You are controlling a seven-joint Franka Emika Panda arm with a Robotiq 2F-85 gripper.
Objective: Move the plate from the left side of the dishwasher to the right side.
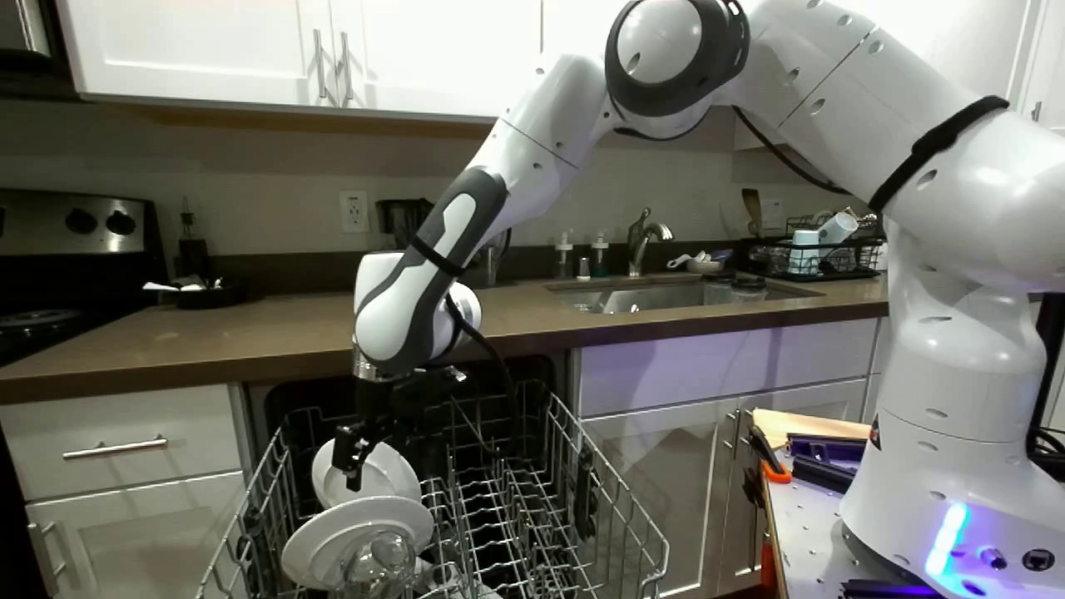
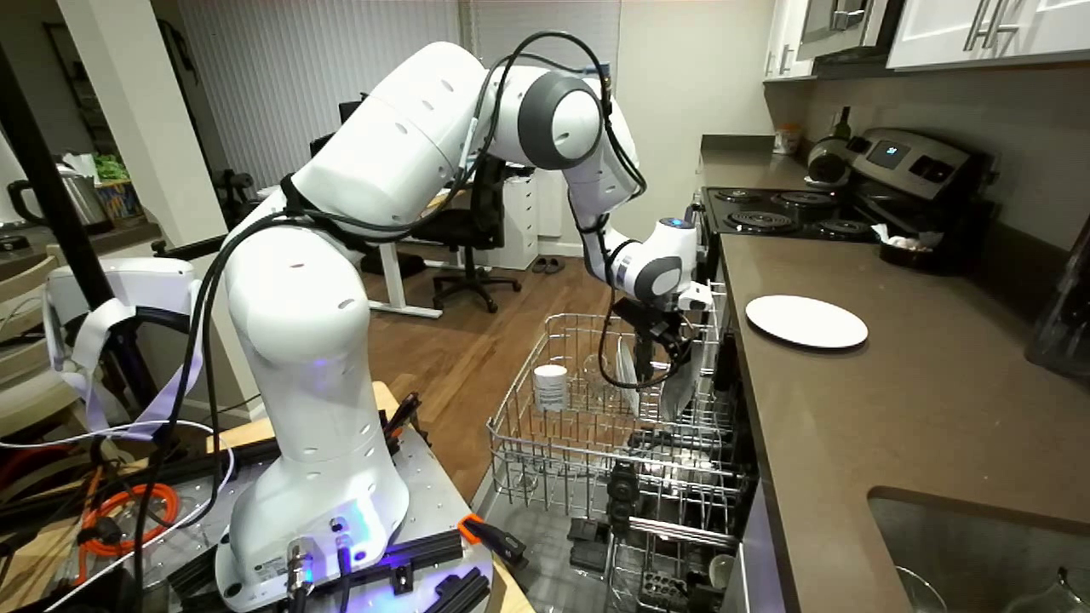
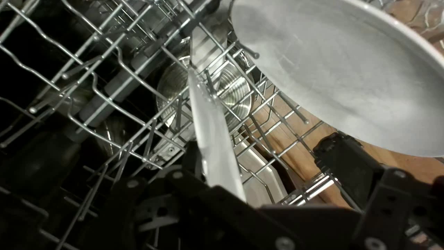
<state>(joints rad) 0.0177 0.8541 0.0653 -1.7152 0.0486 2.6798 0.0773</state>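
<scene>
The plate (image 1: 378,476) stands upright, leaning, in the left part of the dishwasher's wire rack (image 1: 611,491), behind a wider white dish (image 1: 320,545). In the wrist view the plate (image 3: 210,128) is seen nearly edge-on between the fingers, close beside the left finger; I cannot tell whether they touch. My gripper (image 3: 267,149) is open, with a wide gap between the plate and the right finger. In an exterior view the gripper (image 1: 355,462) points down at the plate, one finger in front of it; the other finger is hidden. The gripper (image 2: 662,353) also shows above the plate (image 2: 679,392).
The wider dish (image 3: 340,73) fills the wrist view's upper right. A clear glass (image 1: 378,566) stands before it. A white cup (image 2: 551,387) sits in the rack. The counter edge (image 1: 516,343) runs behind the rack. A white oval-looking dish (image 2: 805,322) lies on the counter.
</scene>
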